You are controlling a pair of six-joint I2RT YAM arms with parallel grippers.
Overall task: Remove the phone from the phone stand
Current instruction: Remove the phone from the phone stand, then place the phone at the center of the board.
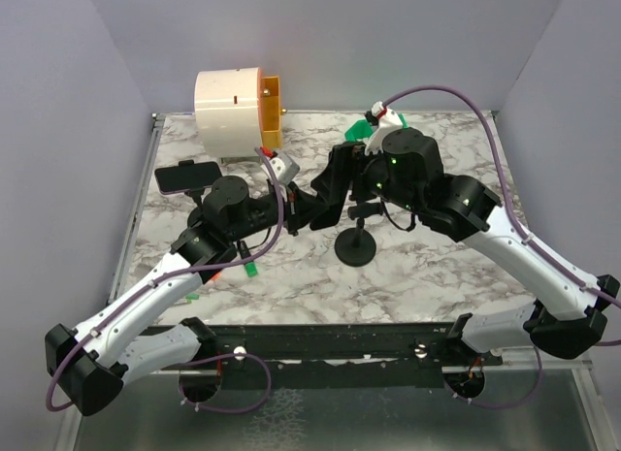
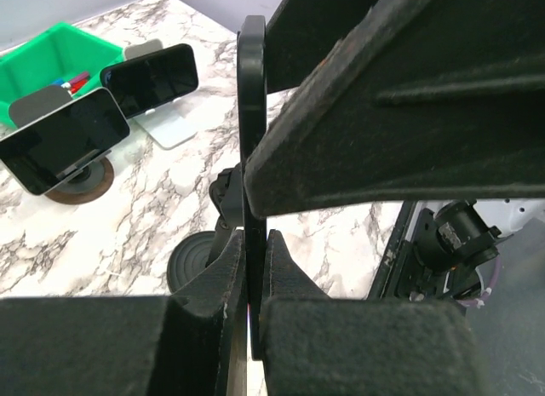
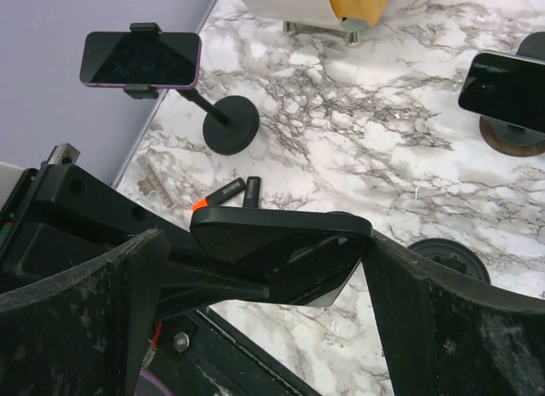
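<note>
At your far left, a spare phone [image 1: 189, 177] sits level near the edge of the counter [image 1: 310, 276]. Toward the middle, your left claw [image 2: 254, 264] is pressed together on the black phone [image 2: 252, 115], pinching its lower edge. Your right claw [image 3: 268, 251] stands spread, one finger off each long side of that phone. The phone stand [image 1: 354, 245] rests just below; its cradle is empty.

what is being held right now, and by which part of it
The left gripper is shut on the black phone, pinching its two faces at one end. The right gripper stands open around it, gripping nothing.
</note>
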